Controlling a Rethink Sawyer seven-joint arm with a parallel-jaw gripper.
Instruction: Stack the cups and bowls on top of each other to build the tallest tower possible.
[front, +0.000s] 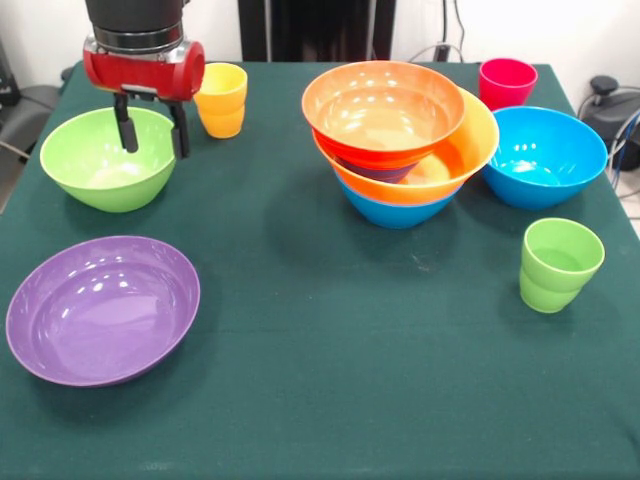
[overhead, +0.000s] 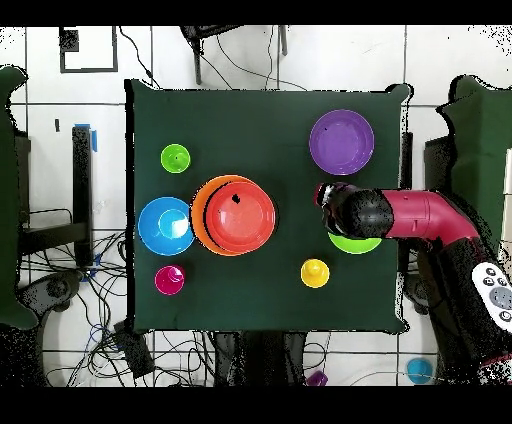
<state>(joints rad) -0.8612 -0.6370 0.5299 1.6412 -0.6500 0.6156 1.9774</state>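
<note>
Quick headcount of what's on the counter (front: 320, 400):

Cups - three, one of each colour: a yellow cup (front: 222, 98), a red-pink cup (front: 507, 82) and a light green cup (front: 558, 263).

Loose bowls - three: a lime green bowl (front: 105, 170), a purple bowl (front: 100, 310) and a blue bowl (front: 545, 155).

Nested pile: one. I can count three bowls in it for sure: an orange-red bowl (front: 385, 100) on top, a yellow-orange bowl (front: 470, 150) and a second blue bowl (front: 395, 213) at the bottom. There's also a dark sliver (front: 383, 172) tucked under the top one, maybe a fourth, can't tell.

So six bowls for certain, possibly seven.
</note>
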